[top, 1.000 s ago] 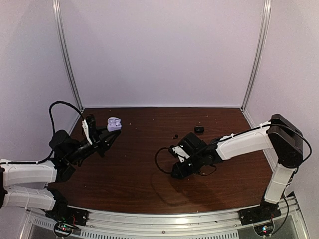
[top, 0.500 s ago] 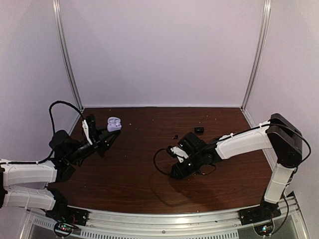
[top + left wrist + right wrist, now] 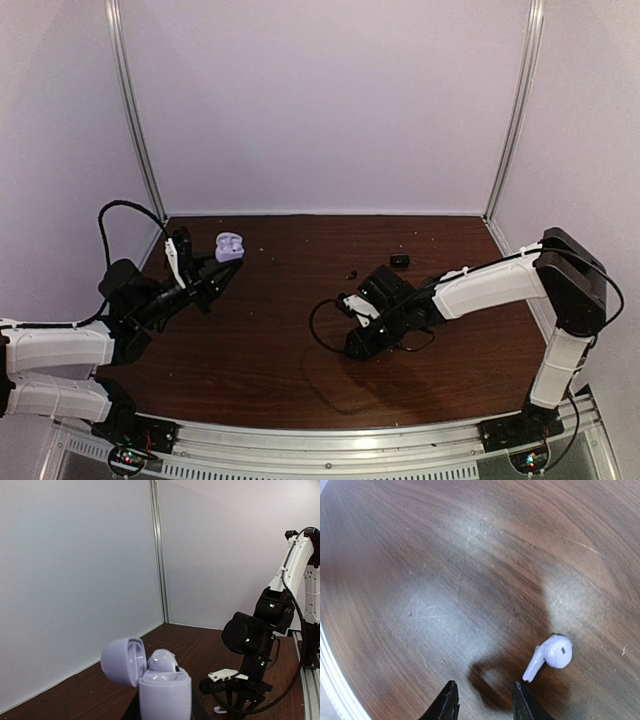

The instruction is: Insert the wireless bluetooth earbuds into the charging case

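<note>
The pale earbud (image 3: 551, 656) lies flat at lower right of my right wrist view, just right of my right gripper (image 3: 482, 700), its stem slanting down-left toward it. My jaws there are partly open and empty. My left gripper (image 3: 220, 272) clamps the open lilac charging case (image 3: 165, 690), well to the left across the wood table (image 3: 420, 570).

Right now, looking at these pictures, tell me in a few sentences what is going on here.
Two robot arms are working on putting earbuds into a charging case. The left gripper holds the lilac charging case above the table, its lid open and one earbud already seated. The right gripper hovers low over the table with its jaws open and empty. A pale loose earbud lies just to one side of its fingers, not yet picked up.
</note>
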Tool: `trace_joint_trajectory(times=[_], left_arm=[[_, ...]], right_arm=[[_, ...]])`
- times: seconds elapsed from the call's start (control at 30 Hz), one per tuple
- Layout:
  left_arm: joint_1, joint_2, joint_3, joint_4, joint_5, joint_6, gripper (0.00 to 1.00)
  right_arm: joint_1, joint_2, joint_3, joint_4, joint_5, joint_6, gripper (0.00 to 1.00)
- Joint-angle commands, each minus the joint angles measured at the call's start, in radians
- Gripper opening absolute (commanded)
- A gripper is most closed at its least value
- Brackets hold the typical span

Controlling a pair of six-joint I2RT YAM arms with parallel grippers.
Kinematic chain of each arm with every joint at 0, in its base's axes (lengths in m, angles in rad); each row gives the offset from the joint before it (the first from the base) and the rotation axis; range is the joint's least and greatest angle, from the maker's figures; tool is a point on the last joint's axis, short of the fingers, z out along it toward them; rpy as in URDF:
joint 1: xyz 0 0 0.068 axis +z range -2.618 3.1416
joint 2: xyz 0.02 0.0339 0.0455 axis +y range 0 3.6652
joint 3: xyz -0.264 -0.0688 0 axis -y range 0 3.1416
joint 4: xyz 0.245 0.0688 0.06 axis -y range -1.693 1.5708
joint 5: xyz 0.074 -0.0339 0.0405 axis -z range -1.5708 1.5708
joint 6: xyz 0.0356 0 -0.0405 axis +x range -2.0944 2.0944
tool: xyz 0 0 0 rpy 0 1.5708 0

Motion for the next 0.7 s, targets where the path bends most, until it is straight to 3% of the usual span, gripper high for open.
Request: trace_joint_trajectory(times=[0.0,0.67], left_arm=[[-0.003,-0.009,0.028,0.004,-0.005,0.015,0.0],[-0.004,-0.012,0.029,-0.002,-0.007,0.016,0.0]], right_arm=[[-0.002,0.045,0.034,0.026,0.041,-0.002,0.39],[-0.01,0.121,0.115,0.073,0.062,-0.022,0.41]])
